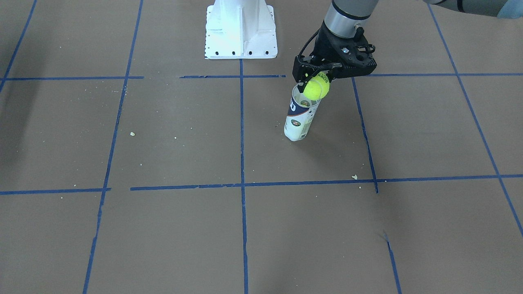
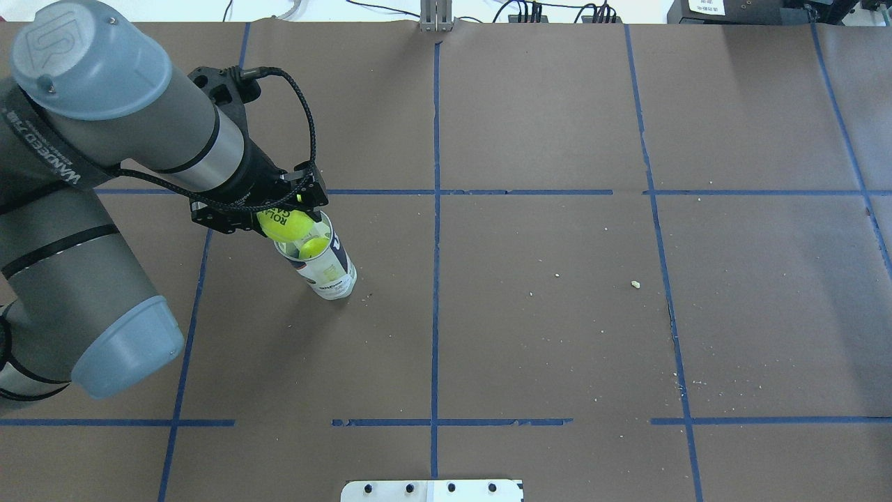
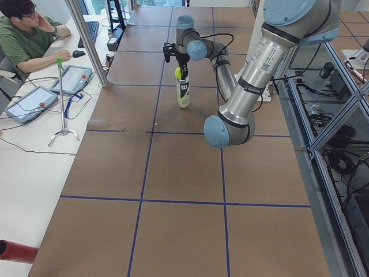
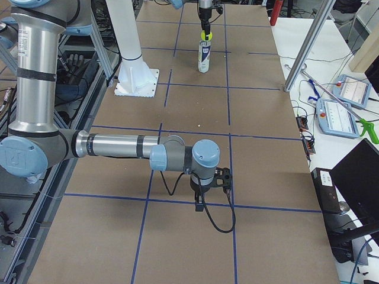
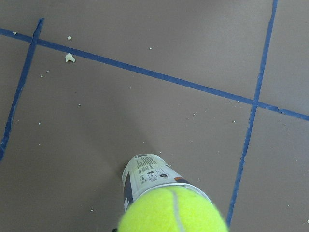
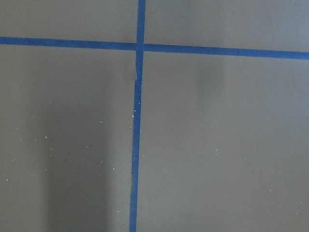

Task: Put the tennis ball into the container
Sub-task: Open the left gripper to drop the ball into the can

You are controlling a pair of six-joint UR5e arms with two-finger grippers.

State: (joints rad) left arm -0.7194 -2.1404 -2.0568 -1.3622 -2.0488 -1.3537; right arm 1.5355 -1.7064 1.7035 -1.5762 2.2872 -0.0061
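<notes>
My left gripper (image 1: pixel 315 83) is shut on the tennis ball (image 1: pixel 317 89), a fuzzy yellow-green ball with dark lettering (image 2: pixel 281 224). It holds the ball right at the open mouth of the container (image 1: pixel 299 120), a slim clear tube with a white and navy label that stands upright on the table. A second yellow-green ball (image 2: pixel 314 246) shows inside the tube. In the left wrist view the held ball (image 5: pixel 173 211) covers the tube's mouth (image 5: pixel 149 175). My right gripper (image 4: pixel 210 184) hovers far off over the brown table; I cannot tell whether it is open or closed.
A large white metal pedestal (image 1: pixel 241 30) stands behind the tube, toward the robot's base. Blue tape lines (image 1: pixel 242 122) grid the brown paper, with small crumbs (image 1: pixel 354 177) scattered. An operator (image 3: pixel 26 34) sits at a side desk with tablets.
</notes>
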